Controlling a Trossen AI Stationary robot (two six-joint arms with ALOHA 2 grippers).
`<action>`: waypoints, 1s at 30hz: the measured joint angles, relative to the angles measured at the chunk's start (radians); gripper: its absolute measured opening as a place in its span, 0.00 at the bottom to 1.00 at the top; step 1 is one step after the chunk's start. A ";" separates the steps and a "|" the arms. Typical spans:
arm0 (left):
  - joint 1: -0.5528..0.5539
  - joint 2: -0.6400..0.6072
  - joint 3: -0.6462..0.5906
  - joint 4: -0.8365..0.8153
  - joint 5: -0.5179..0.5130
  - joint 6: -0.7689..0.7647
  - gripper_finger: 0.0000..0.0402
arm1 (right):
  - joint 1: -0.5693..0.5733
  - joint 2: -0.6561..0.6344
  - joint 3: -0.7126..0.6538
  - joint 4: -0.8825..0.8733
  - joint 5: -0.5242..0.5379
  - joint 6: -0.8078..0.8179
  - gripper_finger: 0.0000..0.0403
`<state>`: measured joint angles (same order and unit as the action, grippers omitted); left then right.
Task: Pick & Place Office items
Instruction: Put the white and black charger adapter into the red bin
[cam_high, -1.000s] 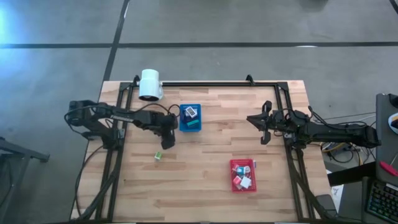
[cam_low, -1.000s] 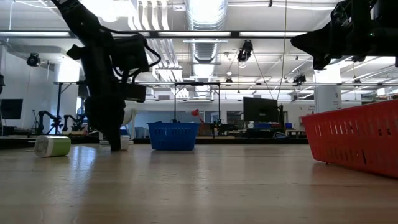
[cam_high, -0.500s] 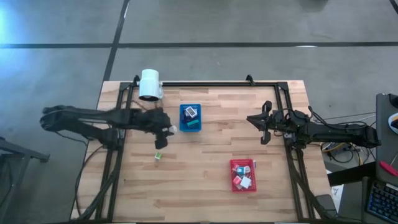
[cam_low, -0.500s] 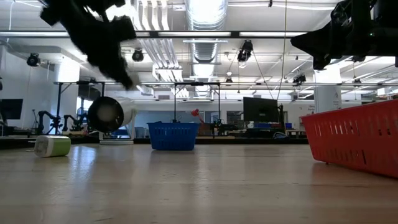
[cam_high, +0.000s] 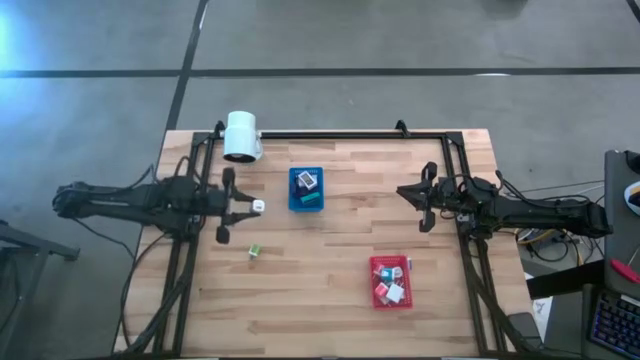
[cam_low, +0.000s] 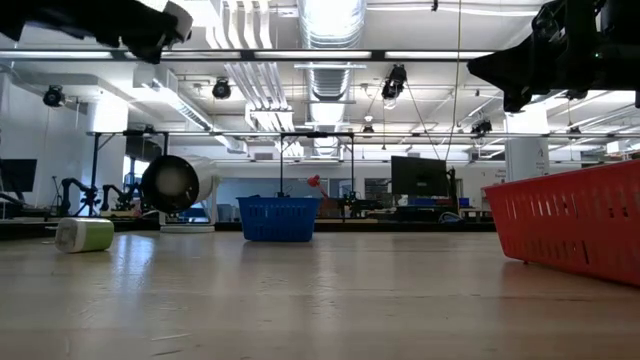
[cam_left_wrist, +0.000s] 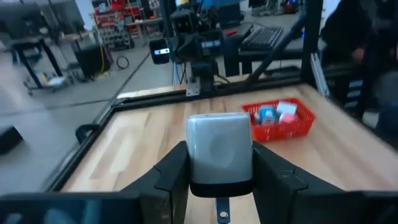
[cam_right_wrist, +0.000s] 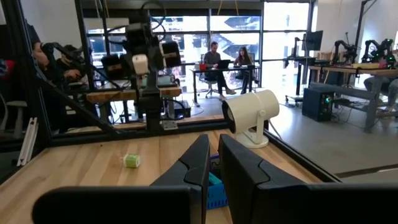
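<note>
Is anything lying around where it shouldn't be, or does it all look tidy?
One small green piece lies alone on the bare wood, outside both the blue tray and the red tray, where other pieces sit. The left tool holds a white block above the table.

Wood-plank table (cam_high: 330, 265), plastic mesh red tray (cam_high: 391, 281).

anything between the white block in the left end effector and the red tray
Nothing visible. The left end effector holds the white block above the table, and bare wood lies between it and the red tray. The green block sits off that line.
</note>
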<state>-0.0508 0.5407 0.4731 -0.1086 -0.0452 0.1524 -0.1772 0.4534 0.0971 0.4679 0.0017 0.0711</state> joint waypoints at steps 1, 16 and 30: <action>0.003 -0.022 -0.024 0.006 0.001 0.022 0.33 | 0.000 0.000 0.000 0.000 0.000 -0.001 0.08; 0.018 -0.249 -0.318 0.147 0.107 0.091 0.33 | 0.000 0.000 -0.008 0.001 0.001 -0.015 0.08; 0.019 -0.399 -0.433 0.160 0.138 0.150 0.33 | 0.000 0.000 -0.016 0.010 0.001 -0.023 0.08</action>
<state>-0.0323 0.1420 0.0399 0.0517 0.0925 0.3027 -0.1771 0.4530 0.0810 0.4777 0.0029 0.0484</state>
